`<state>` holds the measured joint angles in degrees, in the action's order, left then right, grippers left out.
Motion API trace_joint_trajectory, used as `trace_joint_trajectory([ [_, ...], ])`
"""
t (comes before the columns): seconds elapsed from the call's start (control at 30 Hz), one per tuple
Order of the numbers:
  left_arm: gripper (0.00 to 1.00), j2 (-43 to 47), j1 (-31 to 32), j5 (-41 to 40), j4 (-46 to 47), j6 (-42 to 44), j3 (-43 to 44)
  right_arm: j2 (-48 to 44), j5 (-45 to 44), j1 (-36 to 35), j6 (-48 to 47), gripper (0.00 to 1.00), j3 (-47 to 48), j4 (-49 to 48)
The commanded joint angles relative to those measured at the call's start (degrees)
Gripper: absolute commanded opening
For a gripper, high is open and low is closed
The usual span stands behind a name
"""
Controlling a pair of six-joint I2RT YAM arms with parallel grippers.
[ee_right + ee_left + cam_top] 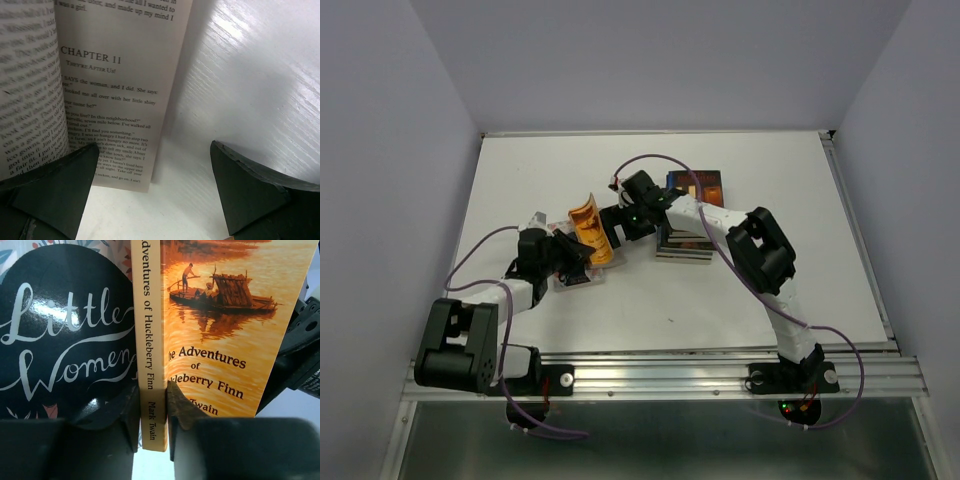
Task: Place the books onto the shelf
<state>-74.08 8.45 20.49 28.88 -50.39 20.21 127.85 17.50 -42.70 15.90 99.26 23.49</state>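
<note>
Overhead view of a white table with 2 black-and-white arms reaching inward.

- **Left arm:** My left gripper is pinched on the spine of the orange Huckleberry Finn book. The book stands on end with its pages fanned open.
- **Beside it:** The Little Women book, with a dark cover and floral edges, lies just beside the standing book.
- **Right arm:** My right gripper hangs just beside the standing book with its jaws spread wide, holding nothing. Its camera sees printed pages headed "Chapter 11" close to its left finger.
- **Other books:** A stack of books sits partly under the right forearm, toward the table's far side.
- **Shelf:** I see no shelf in any view.

I judge this to be the pickup of 1 book, with the grasp in place and the lift not yet done. The next move calls for a lift clear of Little Women. The pages need to be kept from splaying, and the free right gripper could perhaps steady the cover.
</note>
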Motion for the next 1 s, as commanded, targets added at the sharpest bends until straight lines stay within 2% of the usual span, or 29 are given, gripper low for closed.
trace_joint_trajectory([
  [0.0, 0.23, 2.9, 0.9, -1.1, 3.5, -0.3, 1.9, 2.4, 2.7, -1.2, 1.1, 1.00, -2.6, 3.7],
  [0.07, 0.00, 5.0, 0.9, -2.8, 3.6, -0.3, 1.8, 2.5, 2.8, -1.2, 1.0, 1.00, -2.6, 3.7],
  [0.2, 0.00, 7.5, 0.9, -3.7, 4.6, -0.1, 1.9, 2.2, 2.5, -1.2, 1.2, 1.00, -2.6, 3.7],
  [0.4, 0.00, 15.3, 0.9, -7.7, 4.7, 0.8, 1.6, -2.5, -5.8, 2.6, 3.7, 1.00, -2.3, 4.1],
  [0.57, 0.00, 22.8, 0.9, -11.3, -1.9, 3.9, 4.6, -8.4, -7.7, 6.2, 2.4, 1.00, 1.7, 4.0],
  [0.77, 0.00, 25.7, 0.9, -10.4, -5.8, 7.1, 8.7, -11.2, -3.4, 9.3, 1.1, 1.00, 10.6, 3.9],
  [0.97, 0.00, 22.9, 0.9, -7.9, -8.2, 11.3, 15.4, -14.5, -0.6, 14.1, 3.7, 1.00, 14.7, 3.2],
])
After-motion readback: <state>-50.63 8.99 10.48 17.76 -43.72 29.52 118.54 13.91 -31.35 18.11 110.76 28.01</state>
